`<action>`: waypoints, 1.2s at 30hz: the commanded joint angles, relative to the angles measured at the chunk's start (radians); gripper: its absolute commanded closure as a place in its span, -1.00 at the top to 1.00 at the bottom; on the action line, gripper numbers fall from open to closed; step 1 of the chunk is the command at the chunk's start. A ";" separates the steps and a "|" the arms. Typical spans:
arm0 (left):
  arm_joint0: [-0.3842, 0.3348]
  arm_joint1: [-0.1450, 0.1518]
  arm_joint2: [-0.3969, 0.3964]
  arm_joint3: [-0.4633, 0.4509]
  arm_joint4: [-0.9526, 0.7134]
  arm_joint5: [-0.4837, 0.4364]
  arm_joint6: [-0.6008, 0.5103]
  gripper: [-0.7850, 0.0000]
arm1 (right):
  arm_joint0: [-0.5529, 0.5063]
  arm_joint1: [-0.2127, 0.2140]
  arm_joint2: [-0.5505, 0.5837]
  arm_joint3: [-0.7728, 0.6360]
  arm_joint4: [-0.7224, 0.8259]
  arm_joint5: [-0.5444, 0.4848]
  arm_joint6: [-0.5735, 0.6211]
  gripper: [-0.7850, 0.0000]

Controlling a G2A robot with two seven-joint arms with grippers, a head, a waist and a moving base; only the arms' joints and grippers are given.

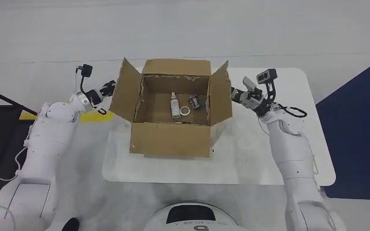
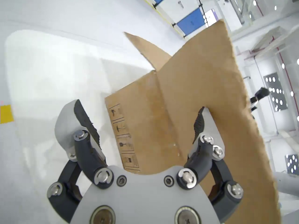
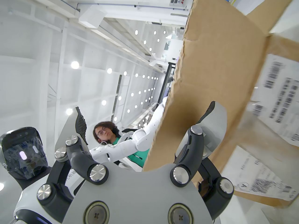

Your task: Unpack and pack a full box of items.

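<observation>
Hidden or unclear: in the top view, the near wall of the cardboard box (image 1: 170,140) hides part of the box floor. The small dark object (image 1: 194,102) on that floor looks like a metal can lying on its side. Whether either gripper touches the cardboard cannot be told.

Position and orientation: the box stands at frame centre on the white table (image 1: 260,164) with its opening facing up. Its longer side runs left to right in the frame. All four flaps are splayed outward, but only the left and right ones are raised. A white bottle (image 1: 174,106) lies flat on the box floor. Its long axis runs from the upper to the lower part of the frame, narrow end toward the upper edge. A white tape ring (image 1: 185,111) lies flat just beside the bottle, and the dark object is near both, to the right.

Grippers: the left gripper (image 1: 108,88) is at the left flap, its fingers (image 2: 80,117) spread wide with nothing gripped. The box's outer corner shows between them. The right gripper (image 1: 237,95) is at the right flap, also spread wide, with the flap's edge standing between its fingers (image 3: 79,120) unclamped.

Materials: the box is brown corrugated board with ragged, torn flap edges. Printed handling marks sit on one wall and paper labels on another. The finger pads are black, ribbed rubber on grey metal.
</observation>
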 commanded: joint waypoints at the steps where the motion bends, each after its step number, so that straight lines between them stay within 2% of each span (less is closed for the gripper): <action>1: 0.012 -0.003 0.024 -0.090 0.048 0.040 -0.006 1.00 | -0.005 -0.002 -0.031 -0.075 -0.036 0.024 -0.038 1.00; 4: 0.027 -0.011 0.062 -0.163 0.080 0.059 -0.003 1.00 | 0.004 -0.005 -0.096 -0.147 -0.118 0.069 -0.082 1.00; 7: 0.025 -0.022 0.099 -0.178 0.105 0.080 0.000 1.00 | 0.031 -0.009 -0.178 -0.194 -0.261 0.138 -0.140 1.00; 12: 0.010 -0.034 0.133 -0.165 0.126 0.089 0.017 1.00 | 0.061 -0.012 -0.271 -0.238 -0.462 0.236 -0.233 1.00; 17: -0.005 -0.039 0.141 -0.137 0.135 0.101 0.025 1.00 | 0.064 -0.007 -0.309 -0.287 -0.593 0.316 -0.277 1.00; 20: -0.016 -0.041 0.149 -0.125 0.154 0.127 0.017 1.00 | 0.060 -0.003 -0.323 -0.315 -0.649 0.364 -0.281 1.00; 29: -0.044 -0.052 0.184 -0.104 0.212 0.176 -0.003 1.00 | 0.050 -0.001 -0.352 -0.332 -0.693 0.399 -0.321 1.00; 36: -0.054 -0.051 0.173 -0.095 0.211 0.168 0.008 1.00 | 0.050 -0.001 -0.352 -0.332 -0.693 0.399 -0.321 1.00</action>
